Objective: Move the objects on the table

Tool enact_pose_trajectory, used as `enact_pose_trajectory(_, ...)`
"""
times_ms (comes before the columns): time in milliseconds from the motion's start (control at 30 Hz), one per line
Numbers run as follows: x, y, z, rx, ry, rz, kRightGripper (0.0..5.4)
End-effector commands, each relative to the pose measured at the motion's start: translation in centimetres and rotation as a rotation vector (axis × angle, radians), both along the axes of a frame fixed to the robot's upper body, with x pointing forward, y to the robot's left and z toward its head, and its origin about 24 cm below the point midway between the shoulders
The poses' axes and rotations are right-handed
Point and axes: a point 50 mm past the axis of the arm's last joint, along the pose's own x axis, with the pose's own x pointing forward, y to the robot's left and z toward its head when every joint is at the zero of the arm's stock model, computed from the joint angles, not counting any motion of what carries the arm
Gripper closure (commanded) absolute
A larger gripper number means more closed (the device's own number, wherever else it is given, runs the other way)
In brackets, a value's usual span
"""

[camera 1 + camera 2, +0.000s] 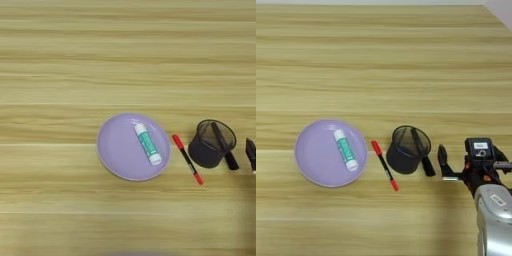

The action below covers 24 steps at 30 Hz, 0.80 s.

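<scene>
Lilac plate (308,165) holds the glue stick (345,150) on my bench (381,60).
Black marker (422,150) lies beside the mesh cup (405,156); jaws of my right gripper (468,159) spread, empty, just beside it.

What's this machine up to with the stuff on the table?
It is tidying small items on a wooden table. A glue stick lies on a purple plate, a black marker lies beside a mesh cup, and a red-capped pen lies between them. The robot's claw sits open beside the cup, holding nothing.
</scene>
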Motion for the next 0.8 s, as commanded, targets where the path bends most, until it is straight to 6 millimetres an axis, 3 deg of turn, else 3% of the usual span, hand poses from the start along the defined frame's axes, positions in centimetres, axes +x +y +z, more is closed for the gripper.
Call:
enact_pose_trajectory(33, 0.9, -0.3, 1.9, -0.07, -0.076, 0.027, 0.04)
enact_pose_trajectory(800, 1.7, -0.6, -1.5, -0.099, 0.069, 0.074, 0.04)
